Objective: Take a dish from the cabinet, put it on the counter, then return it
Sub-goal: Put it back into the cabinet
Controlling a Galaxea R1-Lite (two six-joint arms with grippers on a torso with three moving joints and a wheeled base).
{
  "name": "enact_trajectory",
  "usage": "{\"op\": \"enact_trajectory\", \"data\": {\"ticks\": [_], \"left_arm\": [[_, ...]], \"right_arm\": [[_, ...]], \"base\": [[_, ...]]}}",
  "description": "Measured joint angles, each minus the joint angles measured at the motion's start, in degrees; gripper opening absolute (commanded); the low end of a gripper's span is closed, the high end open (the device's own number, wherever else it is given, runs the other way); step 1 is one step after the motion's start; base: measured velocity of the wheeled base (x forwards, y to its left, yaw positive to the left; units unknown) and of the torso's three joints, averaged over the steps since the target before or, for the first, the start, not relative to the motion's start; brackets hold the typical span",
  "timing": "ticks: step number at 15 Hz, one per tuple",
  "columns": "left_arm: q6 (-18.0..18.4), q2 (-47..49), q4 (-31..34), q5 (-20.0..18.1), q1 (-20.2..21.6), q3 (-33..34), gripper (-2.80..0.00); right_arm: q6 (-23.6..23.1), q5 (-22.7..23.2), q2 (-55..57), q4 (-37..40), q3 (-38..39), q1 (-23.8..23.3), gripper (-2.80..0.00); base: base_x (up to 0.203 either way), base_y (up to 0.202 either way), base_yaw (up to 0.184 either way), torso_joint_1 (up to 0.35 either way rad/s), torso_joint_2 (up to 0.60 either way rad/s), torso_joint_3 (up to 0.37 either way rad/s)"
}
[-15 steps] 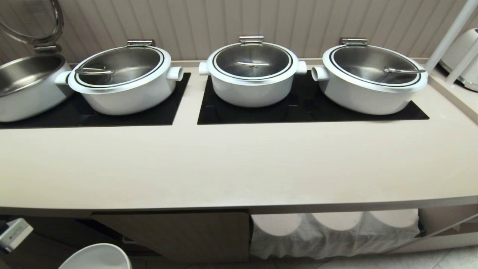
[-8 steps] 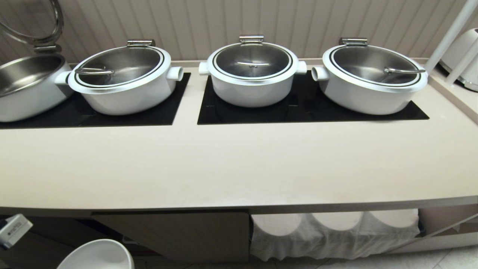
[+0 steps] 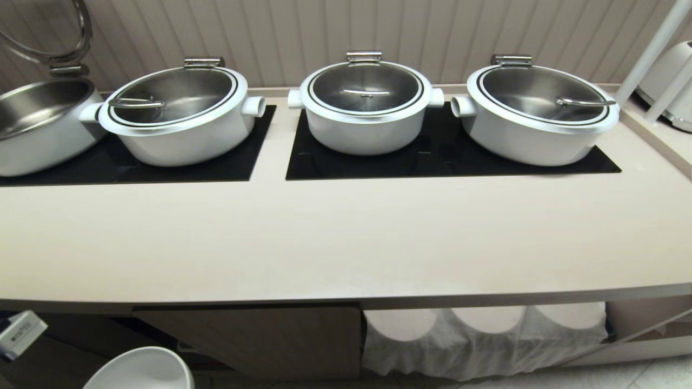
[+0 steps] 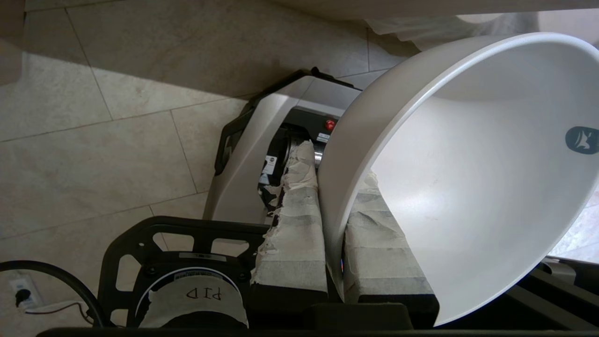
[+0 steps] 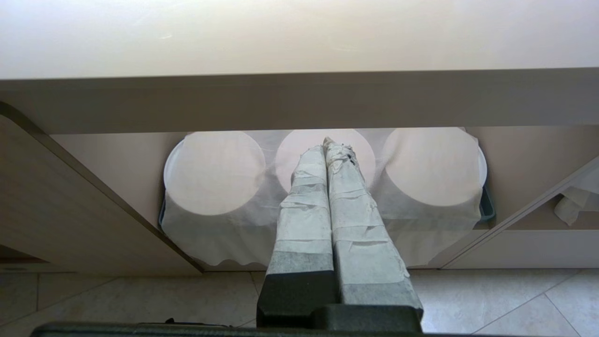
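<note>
We hold the dish (image 4: pixel 468 178) in our left hand (image 4: pixel 333 243). The two taped fingers (image 4: pixel 299 224) pinch the rim of the dish, one finger outside the wall and one inside. The dish is tipped on its side in the wrist view, with its open mouth facing away from the fingers.

In the head view, the dish (image 3: pixel 141 370) sits low, below the front edge of the tabletop (image 3: pixel 346 243) and out in front of the open cabinet (image 3: pixel 259 340). A second ago the dish was in almost the same place. It came up only a tiny bit and has stayed put since. So the dish is out of the cabinet, but it is not on the tabletop yet.

We think the next job is to lift the dish higher than the tabletop edge and bring it over the bare part in front of the pots (image 3: pixel 367 108). The edge is right above the dish, so we could bump it on the way up.

Our right hand (image 5: pixel 327 145) is pressed shut with nothing in it. It points at the cloth-covered round things (image 5: pixel 215 173) under the tabletop.
</note>
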Motion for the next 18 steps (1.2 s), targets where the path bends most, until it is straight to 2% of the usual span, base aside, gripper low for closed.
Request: {"op": "enact_trajectory", "data": {"ticks": [5, 18], "left_arm": [[-0.15, -0.06, 0.0, 0.0, 0.28, -0.13, -2.8], [-0.35, -0.55, 0.31, 0.17, 0.35, -0.17, -2.8]], "right_arm": [[0.01, -0.03, 0.0, 0.01, 0.0, 0.07, -2.8], [-0.01, -0.02, 0.0, -0.01, 0.0, 0.0, -2.8]], "base": [[0.0, 0.022, -0.002, -0.001, 0.0, 0.0], [0.0, 0.194, -0.002, 0.002, 0.0, 0.004]]}}
